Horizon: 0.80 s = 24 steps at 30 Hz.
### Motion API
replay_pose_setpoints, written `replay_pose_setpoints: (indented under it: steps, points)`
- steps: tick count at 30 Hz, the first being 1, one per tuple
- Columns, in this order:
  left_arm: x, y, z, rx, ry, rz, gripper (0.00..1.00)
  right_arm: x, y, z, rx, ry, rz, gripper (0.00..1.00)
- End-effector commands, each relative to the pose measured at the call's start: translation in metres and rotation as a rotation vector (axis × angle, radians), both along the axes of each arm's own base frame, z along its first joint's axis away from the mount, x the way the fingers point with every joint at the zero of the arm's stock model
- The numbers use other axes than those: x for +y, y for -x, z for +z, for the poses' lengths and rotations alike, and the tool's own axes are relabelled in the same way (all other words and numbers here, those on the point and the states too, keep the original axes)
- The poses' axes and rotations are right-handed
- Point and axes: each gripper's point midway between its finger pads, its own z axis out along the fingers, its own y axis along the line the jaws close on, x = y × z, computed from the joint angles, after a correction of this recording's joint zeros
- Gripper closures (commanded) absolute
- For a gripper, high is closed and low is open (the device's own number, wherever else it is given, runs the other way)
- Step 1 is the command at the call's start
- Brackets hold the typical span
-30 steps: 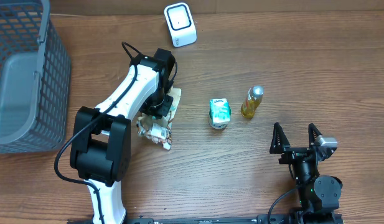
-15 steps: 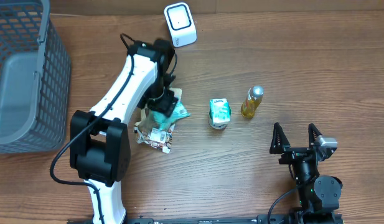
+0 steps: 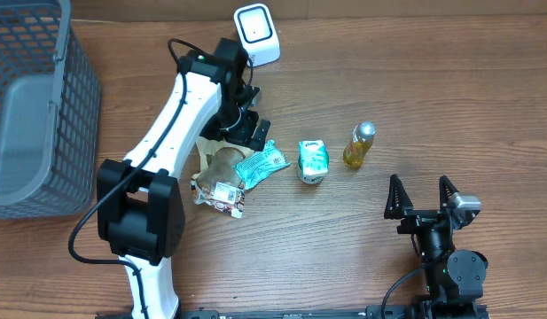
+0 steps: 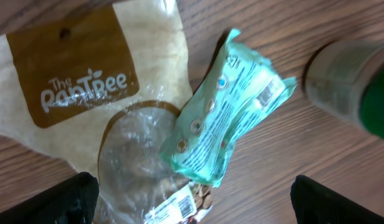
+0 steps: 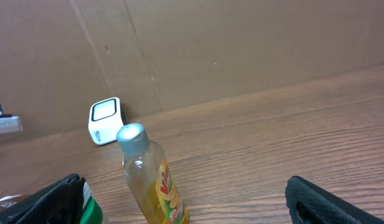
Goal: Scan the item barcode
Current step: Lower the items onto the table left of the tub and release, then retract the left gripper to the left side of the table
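A teal snack packet [image 3: 261,165] lies flat on the table, resting against a tan and clear snack bag [image 3: 216,174]. My left gripper [image 3: 249,129] hovers open just above them, holding nothing. From the left wrist the teal packet [image 4: 226,106] lies across the bag [image 4: 92,93], whose barcode label [image 4: 179,208] shows between the wide-open left gripper [image 4: 204,202] fingers. The white barcode scanner [image 3: 256,35] stands at the far edge. My right gripper [image 3: 424,198] rests open near the front, empty.
A green can [image 3: 312,161] and a yellow-liquid bottle [image 3: 359,145] stand right of the packet. The bottle [image 5: 151,180] is upright in front of the right gripper [image 5: 195,202]. A grey mesh basket [image 3: 74,115] fills the far left.
My left gripper opened and let go of the teal packet, which dropped onto the table beside the bag. The left arm lifted away toward the scanner. The right arm stayed still.
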Motion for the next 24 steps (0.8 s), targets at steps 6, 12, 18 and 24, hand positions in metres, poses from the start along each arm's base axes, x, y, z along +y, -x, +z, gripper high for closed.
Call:
replay_pose_setpoints:
  steps: [6, 12, 18, 24]
  points:
    - [0.031, -0.034, 0.111, -0.268, 0.328, 0.181, 0.0, -0.001, 0.0, -0.002, -0.004, 0.004, -0.001, 0.0]
    - [0.099, -0.023, 0.182, -0.506, 0.24, 0.305, 0.0, -0.001, 0.0, -0.002, -0.004, 0.004, -0.001, 0.0]
    - [0.162, -0.006, 0.222, -0.658, 0.124, 0.452, 0.0, -0.001, 0.0, -0.002, -0.004, 0.004, -0.001, 0.0]
    - [0.215, 0.0, 0.218, -0.664, -0.004, 0.581, 0.0, -0.001, 0.0, -0.002, -0.004, 0.005, -0.001, 0.0]
